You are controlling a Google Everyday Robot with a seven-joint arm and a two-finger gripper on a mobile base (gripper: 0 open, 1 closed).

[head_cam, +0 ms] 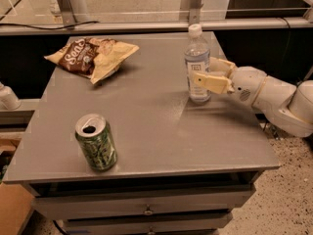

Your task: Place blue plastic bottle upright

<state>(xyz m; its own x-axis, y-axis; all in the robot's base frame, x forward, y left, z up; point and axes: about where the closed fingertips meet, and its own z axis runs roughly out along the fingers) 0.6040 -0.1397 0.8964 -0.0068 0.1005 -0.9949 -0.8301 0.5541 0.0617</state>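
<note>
Tool (202,72): reaches in from the right edge of the surface (161,131), its two fingers closed on the lower body of the blue plastic bottle (197,58), one finger in front, one behind. Bottle: upright, white cap on top, near the middle of the right side. Also present: chip bag (93,57) lying flat at the far left corner; green soda can (96,142) upright near the front left corner, well apart from the bottle.
</note>
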